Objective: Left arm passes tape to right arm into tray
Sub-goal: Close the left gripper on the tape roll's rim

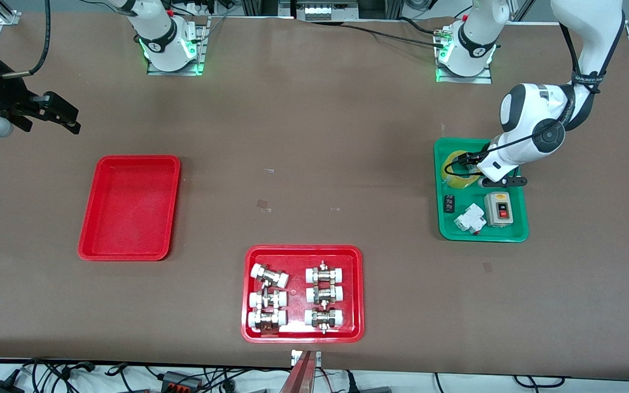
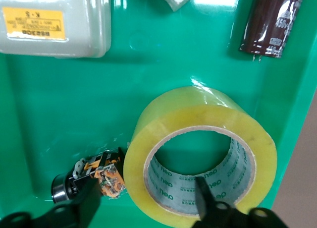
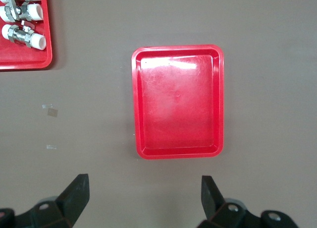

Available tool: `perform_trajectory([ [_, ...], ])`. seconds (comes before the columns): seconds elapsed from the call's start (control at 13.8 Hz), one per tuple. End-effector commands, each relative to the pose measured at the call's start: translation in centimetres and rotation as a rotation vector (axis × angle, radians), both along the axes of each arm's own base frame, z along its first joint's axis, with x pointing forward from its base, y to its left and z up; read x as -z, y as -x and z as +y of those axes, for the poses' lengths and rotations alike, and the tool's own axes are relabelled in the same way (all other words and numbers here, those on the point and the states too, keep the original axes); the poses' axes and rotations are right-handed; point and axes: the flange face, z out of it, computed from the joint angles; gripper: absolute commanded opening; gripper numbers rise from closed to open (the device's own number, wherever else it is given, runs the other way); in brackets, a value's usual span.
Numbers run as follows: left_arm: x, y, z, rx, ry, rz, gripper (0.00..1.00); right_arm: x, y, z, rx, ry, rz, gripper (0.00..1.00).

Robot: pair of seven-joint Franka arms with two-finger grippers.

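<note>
Three views, catalogued in turn.

Front view. Counter (image 1: 314,136): brown, carrying three trays. Green tray (image 1: 481,232), toward the left arm's end: holds the tape (image 1: 456,173), a grey switch box (image 1: 498,209), a white breaker (image 1: 468,220) and a small dark part (image 1: 449,203). Left arm (image 1: 533,125): bent down over this tray, with the left gripper (image 1: 470,164) lowered onto the roll, evidently to take it for the pass. Tray (image 1: 129,207), plain red, toward the right arm's end: holds nothing, being the roll's destination. Red tray with fittings (image 1: 302,293), nearest the camera: six white-capped metal fittings in two columns, no part of this job. Right gripper (image 1: 52,112): hangs in the air near the plain tray, over bare counter; this arm waits.

Left wrist view. Tape lies flat on the green tray floor, core opening upward, close to one tray wall. One finger (image 2: 205,198) stands inside the core and the other outside the roll, so the jaws straddle the roll's wall, a sensible hold for a ring too wide to span. Jaws part-way in; firm contact on the wall not evident, so the roll is judged not yet gripped. A small orange-and-black component (image 2: 94,176) lies just beside the roll.

Right wrist view. Jaws wide, holding nothing. Plain red tray lies a short way ahead of them, suggesting readiness to receive and deposit.
</note>
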Motion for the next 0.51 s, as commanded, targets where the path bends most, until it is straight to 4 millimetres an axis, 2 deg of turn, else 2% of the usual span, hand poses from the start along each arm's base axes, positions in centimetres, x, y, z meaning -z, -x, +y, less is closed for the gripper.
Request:
perform_trajectory([
  [0.0, 0.1, 0.1, -0.1, -0.004, 0.008, -0.013, 0.25, -0.2, 0.2, 0.4, 0.008, 0.006, 0.004, 1.00],
  [0.14, 0.1, 0.0, 0.2, -0.004, 0.010, -0.024, 0.13, -0.2, 0.2, 0.3, 0.010, 0.006, 0.004, 1.00],
  [0.22, 0.1, 0.0, 0.3, -0.008, 0.010, -0.024, 0.01, -0.2, 0.2, 0.3, 0.010, 0.006, 0.004, 1.00],
  [0.43, -0.4, -0.1, 1.4, -0.029, 0.008, -0.023, 0.01, -0.2, 0.2, 0.4, 0.008, 0.006, 0.004, 1.00],
])
